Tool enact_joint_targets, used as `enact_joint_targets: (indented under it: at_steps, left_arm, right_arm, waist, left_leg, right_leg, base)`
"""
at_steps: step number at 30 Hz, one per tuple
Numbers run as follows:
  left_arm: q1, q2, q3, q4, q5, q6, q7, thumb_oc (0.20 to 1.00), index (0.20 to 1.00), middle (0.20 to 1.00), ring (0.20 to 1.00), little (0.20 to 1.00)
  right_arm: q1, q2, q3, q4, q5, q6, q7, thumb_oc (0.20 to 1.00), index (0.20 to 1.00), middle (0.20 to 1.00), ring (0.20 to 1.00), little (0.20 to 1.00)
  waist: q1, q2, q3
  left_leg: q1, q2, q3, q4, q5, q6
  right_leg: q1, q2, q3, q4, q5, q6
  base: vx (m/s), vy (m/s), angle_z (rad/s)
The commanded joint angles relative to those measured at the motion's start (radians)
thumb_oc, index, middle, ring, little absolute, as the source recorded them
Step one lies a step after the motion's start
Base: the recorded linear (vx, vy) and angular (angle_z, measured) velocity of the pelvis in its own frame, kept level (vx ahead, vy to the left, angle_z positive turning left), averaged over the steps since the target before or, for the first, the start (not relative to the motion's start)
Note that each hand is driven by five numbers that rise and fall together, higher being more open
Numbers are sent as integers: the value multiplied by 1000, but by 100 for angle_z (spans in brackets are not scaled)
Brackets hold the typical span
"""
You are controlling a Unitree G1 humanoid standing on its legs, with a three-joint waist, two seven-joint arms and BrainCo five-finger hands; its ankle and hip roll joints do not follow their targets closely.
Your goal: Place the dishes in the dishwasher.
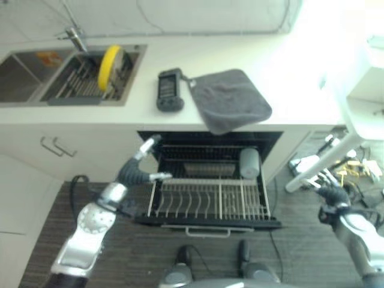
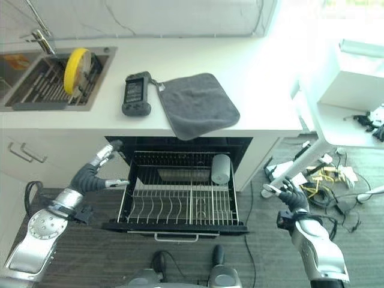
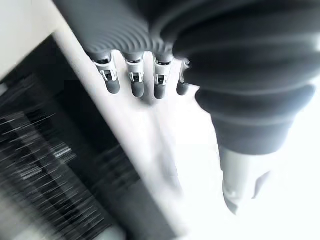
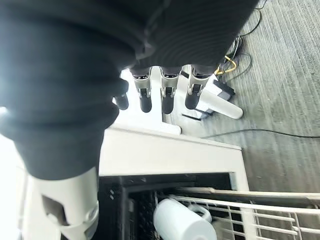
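Note:
A yellow plate stands on edge in the sink's drying rack, also seen as the plate. Below the counter the dishwasher is open with its wire rack pulled out. A pale grey mug lies on its side at the rack's back right, also in the right wrist view as the mug. My left hand hovers open by the rack's left edge, holding nothing. My right hand hangs open low on the right, away from the rack.
A dark grey cloth drapes over the counter edge above the dishwasher, with a black handheld device beside it. A tap stands behind the sink. A white table leg and loose cables lie on the floor to the right.

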Motion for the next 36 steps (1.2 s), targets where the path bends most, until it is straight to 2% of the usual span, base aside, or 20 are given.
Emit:
enact_joint_targets:
  at_steps: [1, 4, 8, 10, 12, 13, 15, 16, 17, 18, 21, 23, 24, 25, 26, 27, 29, 32, 34, 36]
  left_arm:
    - [-77, 4, 25, -33, -133, -171, 44, 1000, 1000, 1000, 1000, 1000]
    - [-63, -51, 62, -83, -214, -242, 17, 1000, 1000, 1000, 1000, 1000]
    - [-58, -51, 98, -111, -268, -231, -57, 1000, 1000, 1000, 1000, 1000]
    - [-40, -48, 115, -129, -274, -229, -75, 1000, 1000, 1000, 1000, 1000]
    - [-33, -32, 129, -135, -283, -233, -69, 1000, 1000, 1000, 1000, 1000]
    - [-41, -19, 134, -123, -292, -239, -59, 1000, 1000, 1000, 1000, 1000]
    - [-84, -9, 114, -97, -303, -244, -42, 1000, 1000, 1000, 1000, 1000]
    - [-118, -14, 96, -75, -294, -244, -23, 1000, 1000, 1000, 1000, 1000]
    - [-131, -21, 83, -70, -281, -240, -10, 1000, 1000, 1000, 1000, 1000]
    - [-146, -30, 68, -62, -263, -229, 7, 1000, 1000, 1000, 1000, 1000]
    - [-125, -44, 88, -55, -279, -195, 10, 1000, 1000, 1000, 1000, 1000]
    - [-96, -42, 112, -59, -328, -188, -7, 1000, 1000, 1000, 1000, 1000]
    - [-72, -63, 117, -70, -302, -192, -19, 1000, 1000, 1000, 1000, 1000]
    - [-61, -67, 120, -75, -292, -195, -15, 1000, 1000, 1000, 1000, 1000]
    - [-28, -78, 132, -91, -263, -200, 3, 1000, 1000, 1000, 1000, 1000]
    - [-13, -84, 139, -98, -258, -199, 5, 1000, 1000, 1000, 1000, 1000]
    - [-27, -89, 140, -92, -306, -185, -11, 1000, 1000, 1000, 1000, 1000]
    - [-17, -103, 138, -86, -377, -214, -54, 1000, 1000, 1000, 1000, 1000]
    - [-3, -112, 139, -87, -383, -238, -59, 1000, 1000, 1000, 1000, 1000]
    - [4, -117, 136, -86, -376, -277, -32, 1000, 1000, 1000, 1000, 1000]
  right_arm:
    - [-69, -10, -43, -55, 14, -154, -24, 1000, 1000, 1000, 1000, 1000]
    - [-42, 27, -75, -157, 5, -278, -22, 1000, 1000, 1000, 1000, 1000]
    - [-8, 47, -107, -237, -3, -351, 34, 1000, 1000, 1000, 1000, 1000]
    - [10, 69, -104, -262, 0, -384, 59, 1000, 1000, 1000, 1000, 1000]
    - [16, 81, -96, -270, 14, -429, 81, 1000, 1000, 1000, 1000, 1000]
    - [3, 79, -90, -267, 18, -483, 78, 1000, 1000, 1000, 1000, 1000]
    - [-45, 60, -84, -265, 33, -527, 56, 1000, 1000, 1000, 1000, 1000]
    - [-86, 48, -71, -265, 35, -553, 49, 1000, 1000, 1000, 1000, 1000]
    - [-103, 51, -59, -265, 29, -558, 44, 1000, 1000, 1000, 1000, 1000]
    - [-119, 63, -42, -258, 16, -570, 44, 1000, 1000, 1000, 1000, 1000]
    - [-107, 61, -27, -263, 39, -592, 57, 1000, 1000, 1000, 1000, 1000]
    - [-114, 45, -30, -266, 28, -586, 58, 1000, 1000, 1000, 1000, 1000]
    - [-134, 49, -11, -267, 7, -583, 48, 1000, 1000, 1000, 1000, 1000]
    - [-141, 49, -3, -267, 5, -582, 47, 1000, 1000, 1000, 1000, 1000]
    - [-159, 47, 23, -267, -2, -579, 43, 1000, 1000, 1000, 1000, 1000]
    - [-162, 45, 33, -265, -4, -578, 34, 1000, 1000, 1000, 1000, 1000]
    - [-146, 25, 10, -257, 13, -584, 20, 1000, 1000, 1000, 1000, 1000]
    - [-133, -28, -63, -262, 8, -572, 34, 1000, 1000, 1000, 1000, 1000]
    - [-144, -50, -83, -268, 26, -558, 39, 1000, 1000, 1000, 1000, 1000]
    - [-185, -60, -72, -270, 13, -551, 30, 1000, 1000, 1000, 1000, 1000]
  waist:
    - [1, -7, 2]
    - [-3, -24, -22]
    - [-14, -34, -30]
    - [-19, -42, -27]
    - [-19, -46, -22]
    - [-12, -35, -20]
    - [1, -23, -24]
    - [5, -19, -31]
    - [9, -22, -33]
    - [15, -28, -39]
    - [48, -41, -56]
    - [70, -24, -46]
    - [103, -9, -34]
    - [114, -6, -34]
    - [132, 4, -33]
    - [129, 3, -33]
    - [100, -5, -35]
    - [47, 1, -53]
    - [33, 11, -64]
    - [24, 34, -69]
  left_leg:
    - [23, 16, 0, 7, -56, -4]
    - [51, -17, -10, 7, -85, 17]
    - [65, -48, -19, 7, -101, 40]
    - [68, -56, -8, 7, -107, 41]
    - [63, -61, 16, 7, -108, 54]
    - [53, -59, 35, 7, -104, 68]
    - [18, -66, 56, 7, -76, 82]
    - [-4, -85, 76, 7, -69, 95]
    - [-9, -96, 82, 7, -71, 100]
    - [-20, -115, 89, 7, -71, 105]
    - [-81, -155, 84, 9, -16, 84]
    - [-115, -166, 39, 25, 13, 76]
    - [-142, -152, -96, 33, 49, 59]
    - [-144, -153, -156, 30, 55, 55]
    - [-145, -130, -267, 23, 72, 41]
    - [-140, -96, -253, 28, 70, 27]
    - [-125, 25, -161, 34, 84, -13]
    - [-48, 197, -113, 27, 109, -64]
    - [-16, 241, -126, 26, 125, -85]
    - [11, 247, -151, 20, 108, -102]
  right_leg:
    - [74, -49, -52, 7, -68, 61]
    - [95, -69, -38, 11, -63, 81]
    - [84, -100, -20, 20, -31, 120]
    - [47, -129, -38, 43, 34, 140]
    - [5, -123, -63, 117, 45, 146]
    - [8, -74, -82, 193, -22, 131]
    - [24, 4, -87, 288, -83, 94]
    - [33, 72, -81, 354, -103, 74]
    - [29, 83, -83, 365, -101, 72]
    - [37, 87, -85, 351, -102, 71]
    - [181, 125, 16, 141, -160, 33]
    - [215, 137, 75, 85, -183, 7]
    - [216, 137, 132, 62, -185, -17]
    - [212, 136, 152, 60, -184, -21]
    - [192, 136, 181, 61, -177, -31]
    - [188, 125, 175, 59, -180, -34]
    - [166, 78, 116, 59, -168, -29]
    - [108, -13, 23, 56, -141, -5]
    - [87, -39, 22, 40, -125, 6]
    - [64, -66, 50, 14, -100, 28]
  base:
    - [31, 115, -4]
    - [44, 244, -11]
    - [13, 193, -9]
    - [-90, 89, -10]
    - [-225, 113, -37]
    - [-320, 167, -78]
    - [-374, 217, -102]
    - [-321, 193, -65]
    - [-256, 99, -29]
    - [-86, -102, -44]
    - [-17, -154, -24]
    - [-93, -97, -20]
    - [-128, -55, -25]
    - [-161, -7, -66]
    - [-94, 79, -91]
    - [-156, 221, -112]
    - [-194, 382, -53]
    - [-229, 585, 40]
    - [-186, 681, 18]
    - [-160, 770, 19]
